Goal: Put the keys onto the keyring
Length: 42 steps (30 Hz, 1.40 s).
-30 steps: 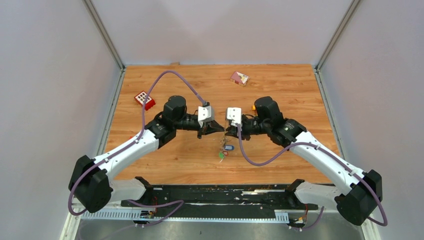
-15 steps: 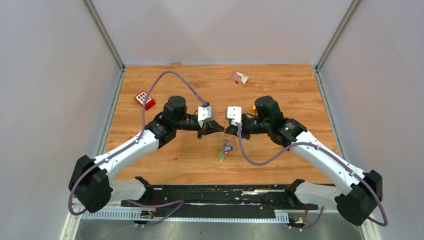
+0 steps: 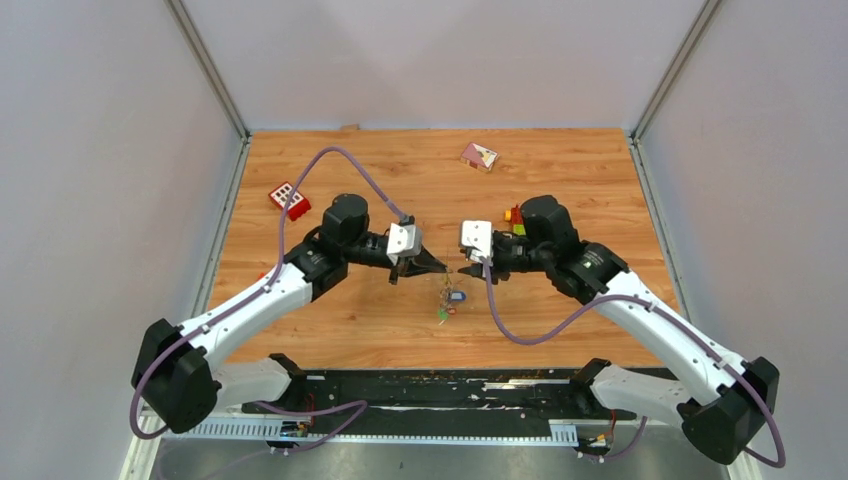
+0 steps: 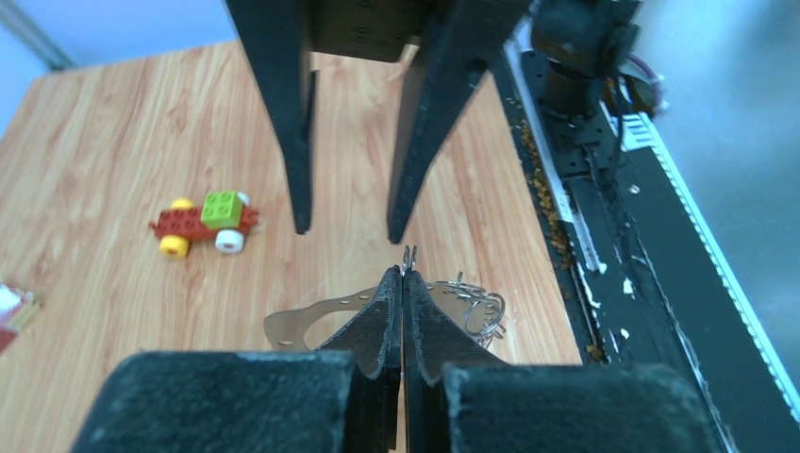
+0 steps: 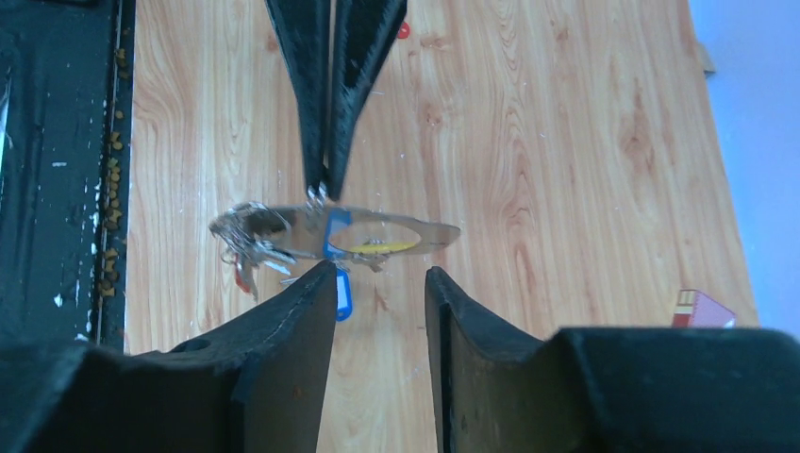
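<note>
My left gripper [image 3: 440, 267] is shut, pinching the top edge of the keyring [image 5: 406, 229], a flat silvery loop that hangs above the table. The left wrist view shows the shut tips [image 4: 403, 274] with the keyring [image 4: 302, 321] below them. Keys with blue [image 5: 341, 294], yellow [image 5: 373, 246] and red [image 5: 243, 276] tags hang on it beside a cluster of small wire rings [image 4: 476, 304]. In the top view the keys [image 3: 447, 302] dangle between the arms. My right gripper [image 3: 466, 268] is open and empty, its tips [image 5: 379, 274] just short of the loop.
A toy brick car [image 3: 514, 217] stands behind the right wrist and shows in the left wrist view [image 4: 206, 219]. A red block with white squares [image 3: 288, 197] lies far left. A pink card packet [image 3: 479, 156] lies at the back. The black base rail [image 3: 430, 385] runs along the near edge.
The two gripper tips were together over the keys; now the right gripper has drawn back to the right. The left gripper has shifted slightly and still holds the loop.
</note>
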Available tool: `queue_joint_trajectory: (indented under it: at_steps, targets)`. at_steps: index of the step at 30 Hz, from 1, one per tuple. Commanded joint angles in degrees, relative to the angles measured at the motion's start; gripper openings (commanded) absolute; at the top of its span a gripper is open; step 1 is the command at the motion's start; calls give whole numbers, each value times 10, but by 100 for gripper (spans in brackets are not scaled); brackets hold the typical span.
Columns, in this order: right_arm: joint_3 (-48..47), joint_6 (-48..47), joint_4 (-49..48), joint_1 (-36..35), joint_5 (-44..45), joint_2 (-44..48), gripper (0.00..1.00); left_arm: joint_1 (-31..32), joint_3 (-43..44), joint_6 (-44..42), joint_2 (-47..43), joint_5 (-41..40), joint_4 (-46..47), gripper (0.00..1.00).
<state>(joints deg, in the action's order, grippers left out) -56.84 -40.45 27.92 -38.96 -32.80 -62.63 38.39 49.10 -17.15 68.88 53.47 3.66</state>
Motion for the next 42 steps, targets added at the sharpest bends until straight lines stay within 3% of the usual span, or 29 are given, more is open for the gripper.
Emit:
queue_joint_trajectory:
  at_steps: [1, 7, 19, 29, 39, 42]
  targets:
    - [-9, -65, 60, -2, -17, 37, 41, 2, 4, -124, -46, 104, -58, 0]
    - [-13, -83, 101, -2, -53, 31, 40, 2, 45, -369, -52, 121, -280, 0]
    - [10, -82, 95, -3, -79, 13, 35, 2, 80, -703, -55, 83, -513, 0]
    - [14, -79, 96, -5, -83, 1, 33, 2, 91, -839, -42, 87, -601, 0]
    - [13, -66, 91, -21, -95, -5, 33, 2, 101, -831, -25, 96, -601, 0]
    - [11, -64, 90, -25, -95, -4, 32, 2, 100, -783, -25, 99, -574, 0]
